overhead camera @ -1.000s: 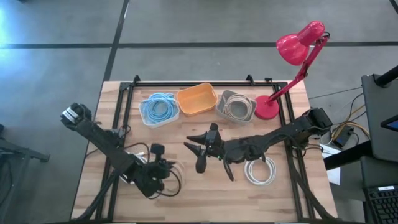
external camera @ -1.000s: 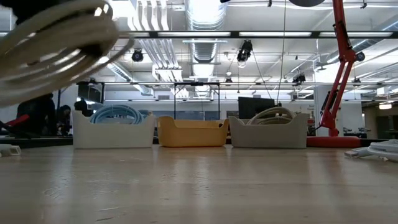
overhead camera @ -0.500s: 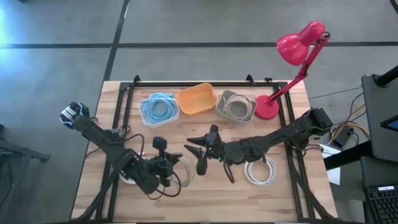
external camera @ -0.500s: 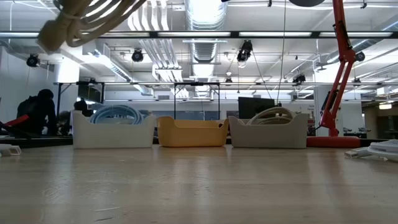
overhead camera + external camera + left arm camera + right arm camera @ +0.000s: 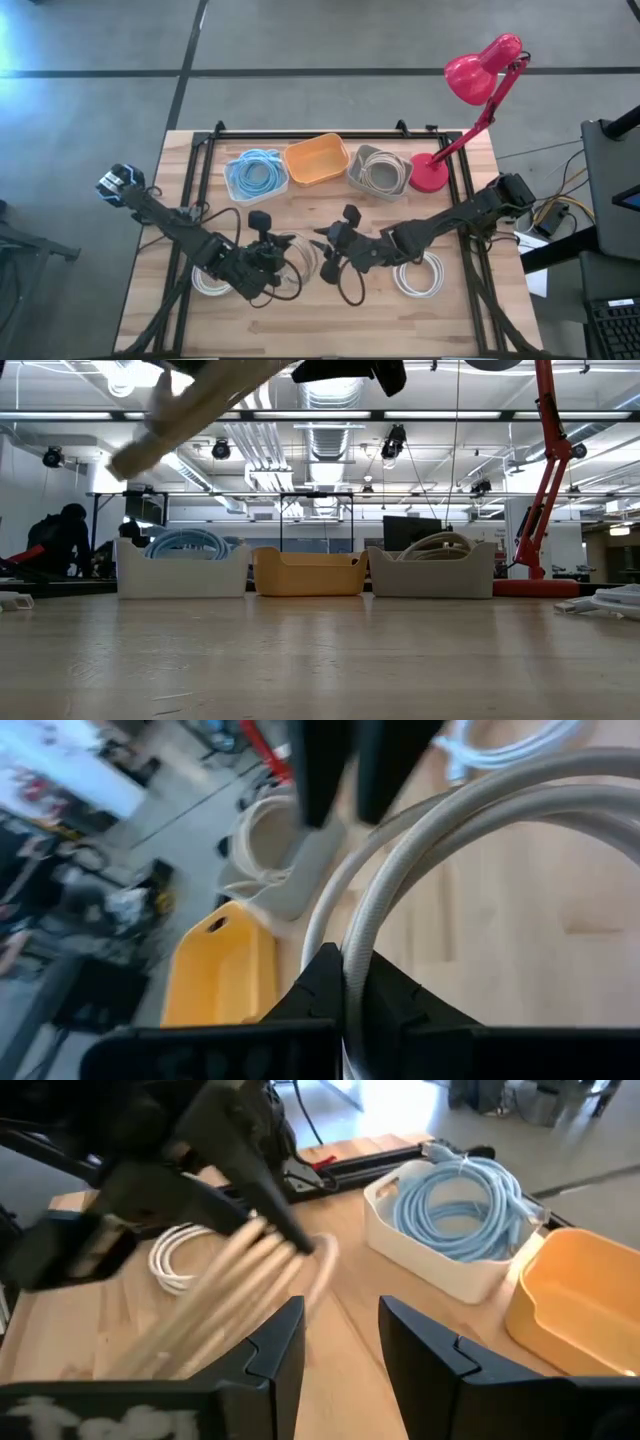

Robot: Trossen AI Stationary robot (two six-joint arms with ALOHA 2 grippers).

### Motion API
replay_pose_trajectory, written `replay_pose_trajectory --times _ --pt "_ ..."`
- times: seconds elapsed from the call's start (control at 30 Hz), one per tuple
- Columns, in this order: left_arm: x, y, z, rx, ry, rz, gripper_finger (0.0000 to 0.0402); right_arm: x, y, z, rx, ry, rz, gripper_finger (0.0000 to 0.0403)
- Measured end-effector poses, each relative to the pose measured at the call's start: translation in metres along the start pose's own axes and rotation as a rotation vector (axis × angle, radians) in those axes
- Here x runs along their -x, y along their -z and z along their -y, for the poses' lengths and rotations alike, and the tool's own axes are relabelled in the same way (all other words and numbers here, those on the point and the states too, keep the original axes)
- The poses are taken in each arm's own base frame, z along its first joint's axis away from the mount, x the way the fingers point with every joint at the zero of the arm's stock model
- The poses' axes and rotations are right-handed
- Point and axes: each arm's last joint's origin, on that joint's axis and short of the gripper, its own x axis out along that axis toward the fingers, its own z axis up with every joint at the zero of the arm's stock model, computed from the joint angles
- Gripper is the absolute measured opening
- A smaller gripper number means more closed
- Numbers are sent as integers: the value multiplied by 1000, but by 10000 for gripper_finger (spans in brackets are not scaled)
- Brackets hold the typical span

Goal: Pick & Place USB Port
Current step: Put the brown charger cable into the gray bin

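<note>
Here, the left gripper (image 5: 268,262) is clamped on a coiled white cable (image 5: 300,258), lifted clear of the wooden table (image 5: 320,315) at mid-front, prob. so it can pass to the right gripper (image 5: 335,258), which waits just beside w/ fingers apart and empty. Behind stand three bins: a white bin (image 5: 256,176) of blue cable, an empty orange bin (image 5: 316,160), and a grey bin (image 5: 380,171) w/ pale cable. Two more coils lie on the table. A red lamp (image 5: 470,95) leans in; an industrial hall lies beyond.

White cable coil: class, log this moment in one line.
left gripper: shut on white cable coil, lifted | right gripper: open, beside coil | orange bin: empty
</note>
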Motion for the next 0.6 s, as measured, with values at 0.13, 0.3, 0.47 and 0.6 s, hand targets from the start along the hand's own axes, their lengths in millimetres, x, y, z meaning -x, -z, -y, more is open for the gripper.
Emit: replay_pose_trajectory --times 0.13,0.3,0.47,0.6 --pt "-10 13 2 -16 -108 -4 12 -1 4 2 -15 9 -18 123" --pt "-21 28 5 -22 -268 14 12 6 6 9 -74 45 -86 123" --pt "-32 40 4 -6 -375 18 12 18 -2 17 -111 71 -79 123" --pt "-40 45 2 42 -401 35 12 17 -5 16 -134 40 -68 123"
